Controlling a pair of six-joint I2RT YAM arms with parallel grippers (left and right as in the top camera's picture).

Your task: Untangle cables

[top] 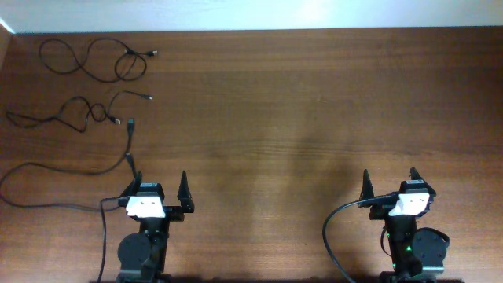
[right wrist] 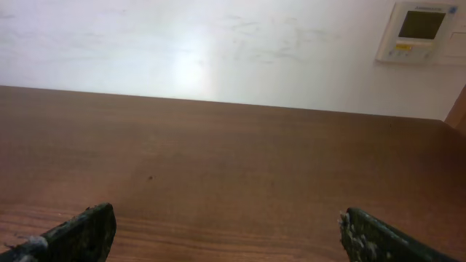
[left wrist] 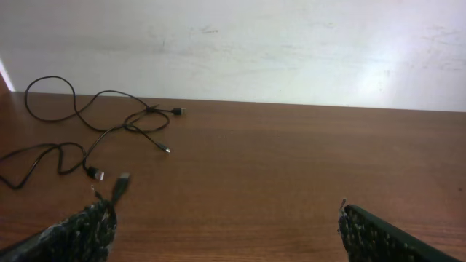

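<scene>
**Overhead view.** Three cables (top: 130, 123) are seen as loose wavy strands on the far-left part of the table (top: 275, 94). The nearest plug end lies just ahead of the left gripper (top: 159, 179). The left gripper and the right gripper (top: 390, 174) are placed at the near edge, well apart. Both pairs of jaws are spread wide and nothing is held.

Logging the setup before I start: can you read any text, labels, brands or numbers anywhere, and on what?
No text can be read anywhere.
Wall panel: screen and small print below it, too blurred to read.
Cables: no markings legible on the plugs.
</scene>
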